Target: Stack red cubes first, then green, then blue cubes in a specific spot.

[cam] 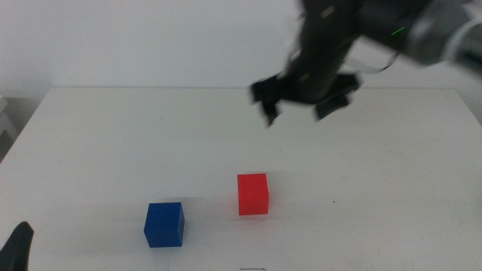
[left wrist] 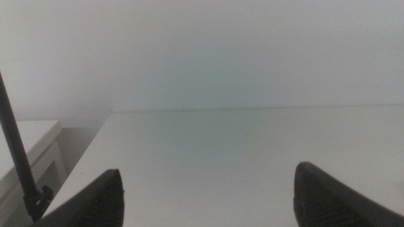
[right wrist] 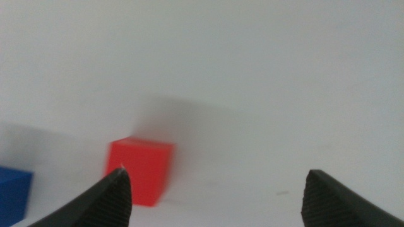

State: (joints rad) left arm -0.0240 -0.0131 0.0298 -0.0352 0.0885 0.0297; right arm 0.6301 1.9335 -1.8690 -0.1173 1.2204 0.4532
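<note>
The red cube [cam: 253,194] sits on the white table [cam: 113,135] near the front centre. The blue cube [cam: 164,224] sits to its left, closer to the front edge. The green cube is out of view. My right gripper [cam: 297,117] hangs in the air behind and a little to the right of the red cube, open and empty. The right wrist view shows its gripper [right wrist: 214,173] with jaws wide apart, the red cube [right wrist: 140,170] by one jaw, and the blue cube [right wrist: 12,192] at the picture's edge. My left gripper [left wrist: 208,170] waits open at the front left corner [cam: 19,247].
The table's far edge meets a plain white wall [cam: 151,45]. A white side unit [left wrist: 28,145] and a thin dark rod [left wrist: 16,157] stand beyond the table's left edge.
</note>
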